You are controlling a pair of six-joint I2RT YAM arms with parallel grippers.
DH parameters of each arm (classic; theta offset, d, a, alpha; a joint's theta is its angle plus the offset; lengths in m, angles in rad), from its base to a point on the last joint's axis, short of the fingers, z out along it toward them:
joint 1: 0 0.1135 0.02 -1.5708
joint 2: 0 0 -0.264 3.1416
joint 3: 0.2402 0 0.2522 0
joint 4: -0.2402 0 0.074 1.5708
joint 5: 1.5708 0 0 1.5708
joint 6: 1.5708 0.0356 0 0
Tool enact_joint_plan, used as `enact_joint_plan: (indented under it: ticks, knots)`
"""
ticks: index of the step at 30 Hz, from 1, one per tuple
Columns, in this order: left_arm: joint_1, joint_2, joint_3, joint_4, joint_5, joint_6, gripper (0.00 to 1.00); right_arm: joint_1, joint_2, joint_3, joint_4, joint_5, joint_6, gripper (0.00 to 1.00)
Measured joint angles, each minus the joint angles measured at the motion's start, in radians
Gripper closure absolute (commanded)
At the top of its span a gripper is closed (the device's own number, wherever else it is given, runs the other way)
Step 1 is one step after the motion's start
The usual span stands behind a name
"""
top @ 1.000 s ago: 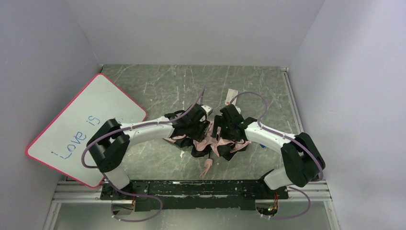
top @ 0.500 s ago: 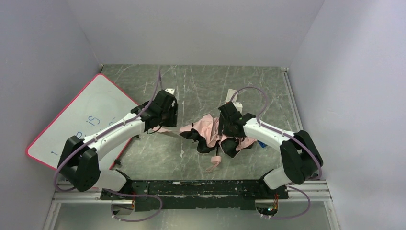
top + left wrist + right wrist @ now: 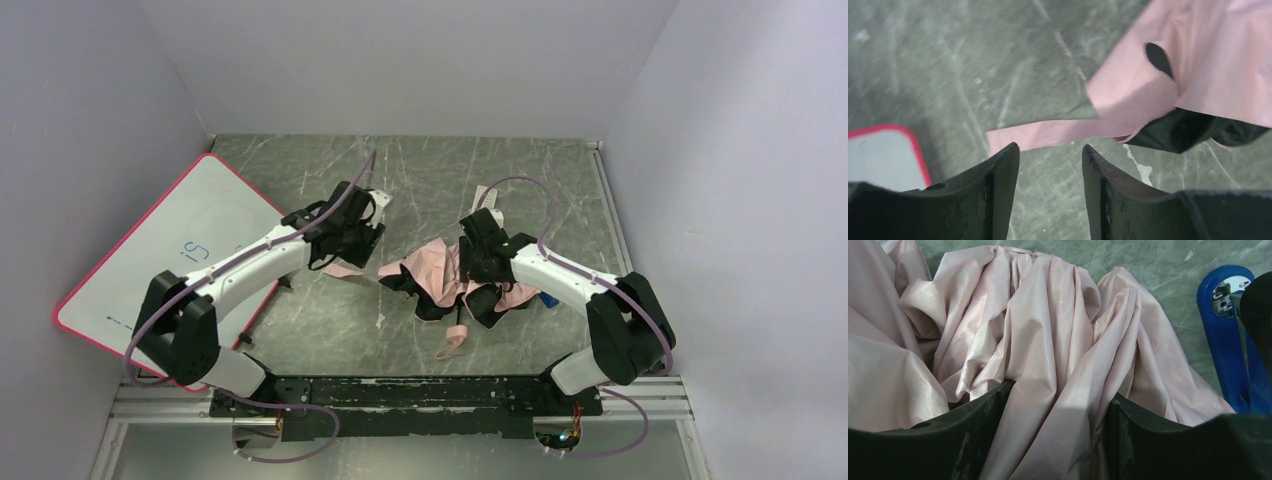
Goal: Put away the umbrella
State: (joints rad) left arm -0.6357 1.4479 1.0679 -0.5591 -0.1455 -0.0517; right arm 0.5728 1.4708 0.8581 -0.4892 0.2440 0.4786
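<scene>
Whiteboard [image 3: 150, 260] with a pink frame is seen at the left of the overhead view. Right of it, at upper centre-left, the left gripper [image 3: 1050, 147] is held well above the table [image 3: 420, 170]. Its jaws are parted a moderate way with nothing between them, and bare marble is seen through the gap in the wrist view. Just beyond its fingertips the loose end of the strap [image 3: 1033, 136] is laid flat on the table, not yet taken.

The strap can be followed rightward to the umbrella [image 3: 440, 282], which is slumped in a crumpled heap at the centre of the frame. Pale pink folds are uppermost and black lining is shown at the edges (no ribs can be made out under the cloth). At the right of the heap the right gripper [image 3: 1060, 390] is pressed into it. A thick fold of pink fabric is clamped between its jaws, which are held fairly wide by the bulk. A blue object [image 3: 1223, 330] is seen at the far right, just beside the fabric.

The umbrella is judged light and limp. The cloth is expected to be slick and to slide and bunch rather than lift as one piece, and any ribs beneath could be bent if squeezed. A firmer hold is expected at the handle, once found. The strap is best taken near its free end, so that it can be wound round the gathered folds.
</scene>
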Motion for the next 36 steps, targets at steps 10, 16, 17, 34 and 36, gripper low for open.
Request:
enact_joint_plan:
  ticks: [10,16,17,34,36]
  knots:
    - [0.001,0.137,-0.002,-0.010,0.279,0.211,0.52,-0.005,0.000,0.010,-0.010,-0.024,-0.043,0.38]
    - [0.001,0.138,-0.029,0.021,0.281,0.272,0.52,-0.006,0.000,0.010,-0.010,-0.031,-0.053,0.39]
    - [0.001,0.141,-0.029,0.026,0.281,0.280,0.52,-0.007,0.000,0.010,-0.010,-0.031,-0.055,0.38]
    - [-0.051,0.297,-0.008,0.021,0.188,0.345,0.84,-0.009,0.002,0.010,-0.008,-0.039,-0.058,0.39]
    - [-0.053,0.297,0.006,0.013,0.139,0.343,0.89,-0.009,0.003,0.010,-0.007,-0.039,-0.058,0.40]
